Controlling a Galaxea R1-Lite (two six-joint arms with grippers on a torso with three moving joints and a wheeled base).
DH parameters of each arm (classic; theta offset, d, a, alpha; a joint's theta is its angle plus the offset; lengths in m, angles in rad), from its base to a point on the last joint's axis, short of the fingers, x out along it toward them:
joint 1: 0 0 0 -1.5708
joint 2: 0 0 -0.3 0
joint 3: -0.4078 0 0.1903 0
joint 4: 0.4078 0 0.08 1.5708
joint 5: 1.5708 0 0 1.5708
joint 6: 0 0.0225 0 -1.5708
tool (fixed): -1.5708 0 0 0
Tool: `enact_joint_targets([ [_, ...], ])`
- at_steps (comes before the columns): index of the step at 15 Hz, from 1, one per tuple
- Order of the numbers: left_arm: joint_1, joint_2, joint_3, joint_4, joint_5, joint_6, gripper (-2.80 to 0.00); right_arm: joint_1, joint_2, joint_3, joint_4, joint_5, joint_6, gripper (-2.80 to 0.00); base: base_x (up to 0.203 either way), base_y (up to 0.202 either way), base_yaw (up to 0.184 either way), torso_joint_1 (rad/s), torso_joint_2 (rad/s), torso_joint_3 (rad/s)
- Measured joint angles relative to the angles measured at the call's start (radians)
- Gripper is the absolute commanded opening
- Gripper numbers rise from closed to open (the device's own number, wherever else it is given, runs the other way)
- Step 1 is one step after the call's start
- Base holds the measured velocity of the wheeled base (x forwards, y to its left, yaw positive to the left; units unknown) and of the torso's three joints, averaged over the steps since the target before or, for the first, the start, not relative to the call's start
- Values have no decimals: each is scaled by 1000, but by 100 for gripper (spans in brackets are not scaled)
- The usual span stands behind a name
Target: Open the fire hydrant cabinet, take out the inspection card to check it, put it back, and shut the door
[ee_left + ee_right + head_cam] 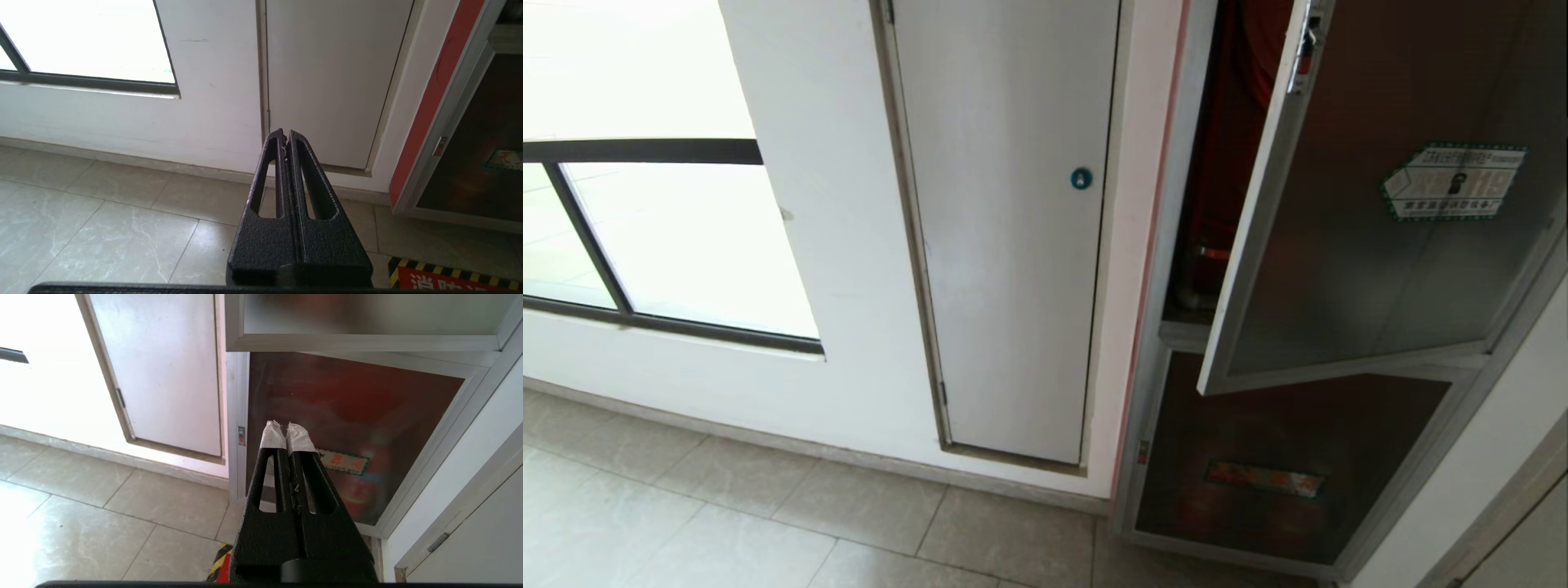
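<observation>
While the door (1372, 245) hangs ajar at the head view's upper right, the fire hydrant cabinet (1176, 269) shows red inside through the gap. Left gripper (285, 136) and right gripper (286, 428) are closed, empty.

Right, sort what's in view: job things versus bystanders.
Job:
fire hydrant cabinet
door, ajar
left gripper, shut
right gripper, shut

Bystanders:
plain white door with blue lock
window
lower dark panel
tiled floor

Right claw (284, 426), fingers pressed together, faces the lower dark panel (367, 416).
</observation>
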State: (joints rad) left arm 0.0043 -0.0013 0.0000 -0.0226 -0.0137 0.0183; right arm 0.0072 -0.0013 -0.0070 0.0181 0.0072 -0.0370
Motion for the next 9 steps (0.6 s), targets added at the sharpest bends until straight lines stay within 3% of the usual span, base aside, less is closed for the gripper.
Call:
enact_joint_targets([
  [9, 0, 0, 0, 0, 0, 0, -280, 0, 6, -47, 36, 3, 26, -280, 0, 0, 0, 0, 0, 0],
])
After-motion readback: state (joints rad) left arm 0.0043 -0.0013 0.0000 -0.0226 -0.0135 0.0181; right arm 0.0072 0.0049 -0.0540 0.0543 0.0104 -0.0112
